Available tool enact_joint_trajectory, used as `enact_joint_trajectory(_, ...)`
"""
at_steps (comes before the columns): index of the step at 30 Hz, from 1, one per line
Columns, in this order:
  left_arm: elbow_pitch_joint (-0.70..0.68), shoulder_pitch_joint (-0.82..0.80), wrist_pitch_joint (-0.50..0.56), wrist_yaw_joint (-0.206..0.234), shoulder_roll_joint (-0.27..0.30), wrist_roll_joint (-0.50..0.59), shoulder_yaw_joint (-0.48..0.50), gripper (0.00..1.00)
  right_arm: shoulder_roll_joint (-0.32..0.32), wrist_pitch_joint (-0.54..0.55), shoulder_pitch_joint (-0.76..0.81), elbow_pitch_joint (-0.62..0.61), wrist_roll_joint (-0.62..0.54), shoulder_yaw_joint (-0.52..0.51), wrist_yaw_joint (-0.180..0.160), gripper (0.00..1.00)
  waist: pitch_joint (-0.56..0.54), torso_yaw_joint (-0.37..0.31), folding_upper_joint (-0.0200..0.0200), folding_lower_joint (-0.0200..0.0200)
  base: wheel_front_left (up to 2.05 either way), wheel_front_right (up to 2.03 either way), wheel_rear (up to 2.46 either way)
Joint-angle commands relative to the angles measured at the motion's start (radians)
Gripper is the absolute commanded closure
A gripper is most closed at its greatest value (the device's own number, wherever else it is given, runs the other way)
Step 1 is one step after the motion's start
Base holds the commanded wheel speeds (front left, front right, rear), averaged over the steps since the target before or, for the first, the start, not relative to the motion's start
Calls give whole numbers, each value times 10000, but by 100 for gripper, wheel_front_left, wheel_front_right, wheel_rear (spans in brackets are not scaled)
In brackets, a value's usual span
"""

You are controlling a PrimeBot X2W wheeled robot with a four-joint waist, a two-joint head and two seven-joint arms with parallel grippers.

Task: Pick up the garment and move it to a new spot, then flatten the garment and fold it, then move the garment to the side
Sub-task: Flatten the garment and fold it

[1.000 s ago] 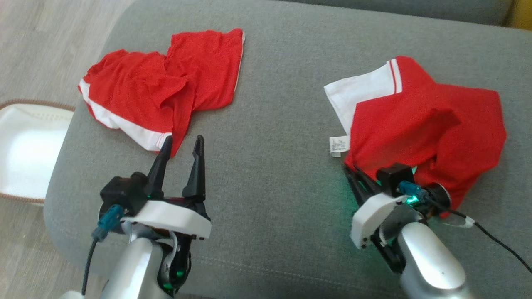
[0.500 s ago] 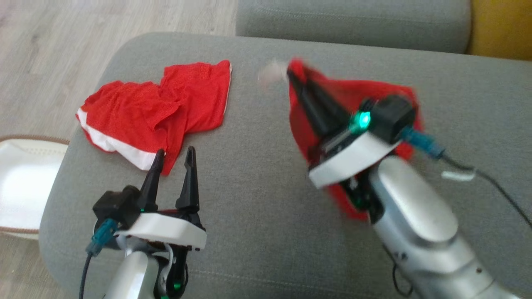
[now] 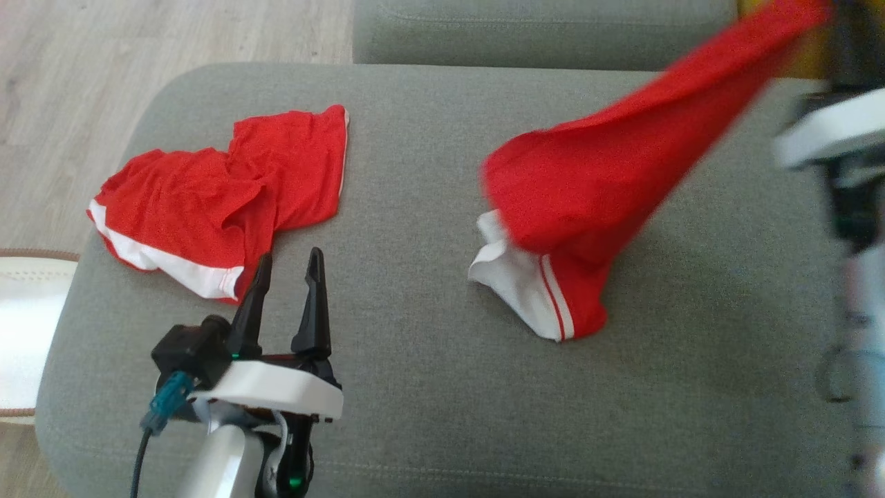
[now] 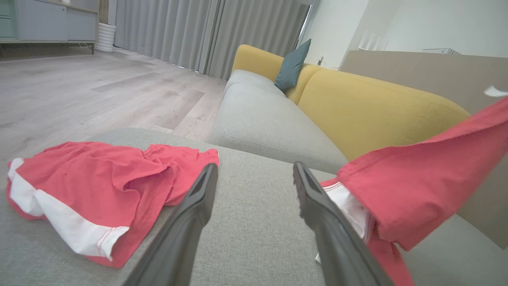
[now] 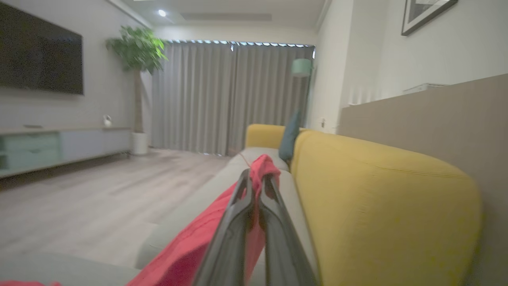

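The garment [image 3: 588, 187], red with a white striped hem, hangs stretched from the top right down to the grey ottoman [image 3: 429, 387], where its white hem rests. My right gripper [image 5: 256, 178] is shut on a bunched red edge of this garment [image 5: 186, 254], high beside the yellow sofa back; its body is a blur at the head view's right edge. My left gripper [image 3: 289, 257] stands open and empty low over the ottoman's front left. In the left wrist view its fingers [image 4: 206, 178] frame bare grey fabric, with the held garment [image 4: 416, 178] on the right.
A second red garment [image 3: 221, 194] with white trim lies crumpled at the ottoman's far left, also seen as the red garment [image 4: 99, 182] just left of my left fingers. A white basket [image 3: 24, 325] sits on the floor at the left. A grey seat [image 3: 539, 31] and a yellow sofa back [image 4: 377, 111] lie beyond.
My right gripper has lifted the garment off the ottoman and swung it up and to the far right, so it now hangs stretched. The head camera shifted. My left gripper stayed put.
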Motion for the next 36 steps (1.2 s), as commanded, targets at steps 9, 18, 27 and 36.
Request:
enact_joint_trajectory(9, -355, -498, -61, -40, 21, 3, 231, 0, -1556, 1639, 379, 651, -1891, -2609, -7, 100, 284, -85, 0, 0, 0, 0, 0)
enact_joint_trajectory(18, -196, -665, -61, -168, 20, 118, 306, 0, -679, 1695, 498, 467, -2960, -3709, -7, 0, 358, -236, 0, 0, 0, 0, 0)
enact_joint_trajectory(27, -132, -599, -61, -145, 20, 91, 326, 0, 503, 616, 1313, -986, -1959, -2024, -7, 0, -11, -224, 0, 0, 0, 0, 0)
enact_joint_trajectory(36, -313, -382, -61, -47, 20, 13, 247, 0, 1326, 495, 4058, -2269, -596, -347, -7, 0, -181, -43, 0, 0, 0, 0, 0)
